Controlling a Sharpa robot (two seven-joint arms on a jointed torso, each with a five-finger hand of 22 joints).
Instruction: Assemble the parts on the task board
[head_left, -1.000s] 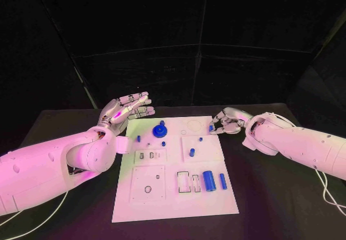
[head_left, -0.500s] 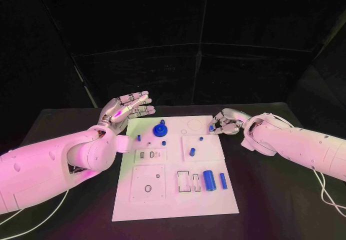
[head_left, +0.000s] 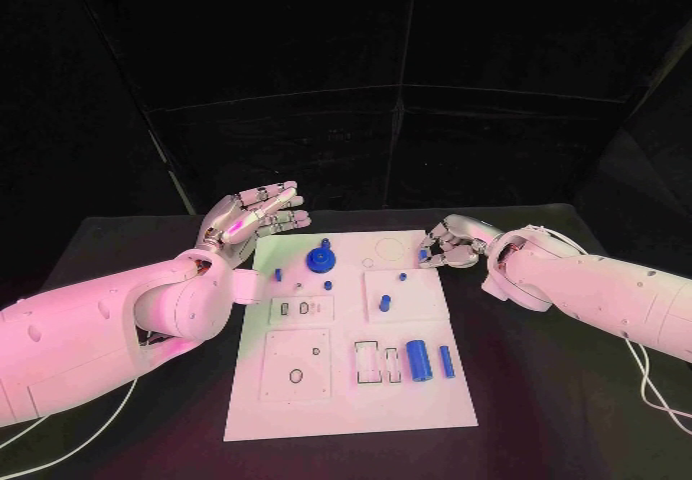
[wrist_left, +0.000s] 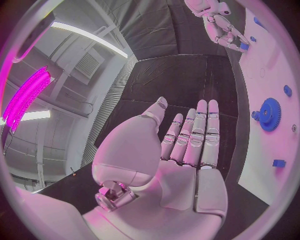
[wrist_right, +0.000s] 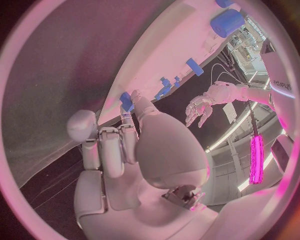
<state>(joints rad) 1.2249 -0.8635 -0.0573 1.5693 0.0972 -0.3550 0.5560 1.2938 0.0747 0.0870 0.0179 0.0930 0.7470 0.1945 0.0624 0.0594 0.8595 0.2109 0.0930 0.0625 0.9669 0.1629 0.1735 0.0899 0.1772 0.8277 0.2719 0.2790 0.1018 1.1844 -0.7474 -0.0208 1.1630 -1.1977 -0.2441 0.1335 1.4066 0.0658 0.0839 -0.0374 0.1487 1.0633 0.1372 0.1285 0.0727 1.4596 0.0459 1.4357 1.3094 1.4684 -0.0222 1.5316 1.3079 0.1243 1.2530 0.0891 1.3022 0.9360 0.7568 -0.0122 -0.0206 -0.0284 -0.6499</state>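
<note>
Task board (head_left: 351, 400), a white plate, is laid in the middle of the black table (head_left: 548, 400) and is seen to run from the centre of the head view down toward its lower middle. At the upper left of the board, the left hand (head_left: 253, 220) is held raised off the table, palm turned sideways, fingers stretched out and slightly apart; nothing is gripped in it, as is confirmed in the left wrist view (wrist_left: 181, 150). On the board itself, moving rightward, a small blue peg (head_left: 278, 273) is seen near the left edge, then a blue gear (head_left: 320, 262) in the upper part, with a small blue stud (head_left: 327, 286) just below it. Further right, a blue peg (head_left: 385, 304) is stood on a raised white block, and lower down a thick blue cylinder (head_left: 417, 362) is laid beside a thinner blue rod (head_left: 446, 362). At the board's upper right edge, the right hand (head_left: 450, 245) is placed with its fingers curled in, and a small blue part (head_left: 423, 256) is pinched at the fingertips, just over the board's edge. In the right wrist view the same blue part (wrist_right: 126, 101) is seen touching the fingertips (wrist_right: 128, 117).
</note>
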